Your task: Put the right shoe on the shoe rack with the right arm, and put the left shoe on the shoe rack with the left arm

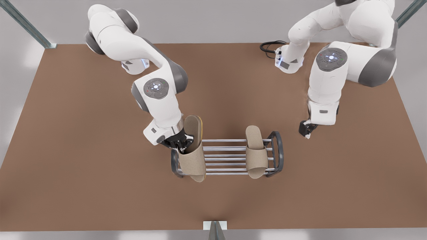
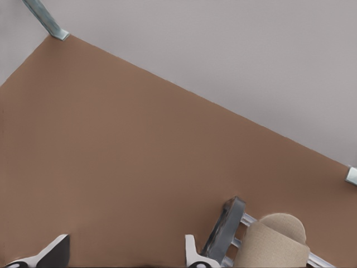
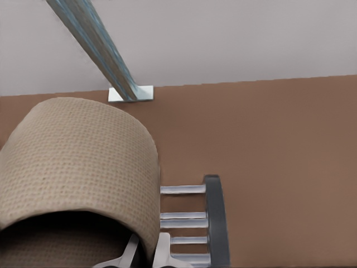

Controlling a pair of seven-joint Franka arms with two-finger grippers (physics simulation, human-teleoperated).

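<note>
R tool (image 1: 181, 142) clamped on strap of right shoe (image 1: 194, 151), held over the shoe rack (image 1: 227, 156) end at front view's left, toe tilted down past rack edge. Left shoe (image 1: 256, 151) lies flat on bars at other end. L tool (image 1: 307, 129) open, just beside that end, above brown surface (image 1: 83, 150). Black cable (image 1: 268, 46) coiled by far arm base

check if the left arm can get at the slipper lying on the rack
Probably yes. The left gripper hangs open beside the shoe rack, the rack's end frame between it and the left shoe across the bars. The right gripper, shut on the right shoe, is at the far end.
</note>
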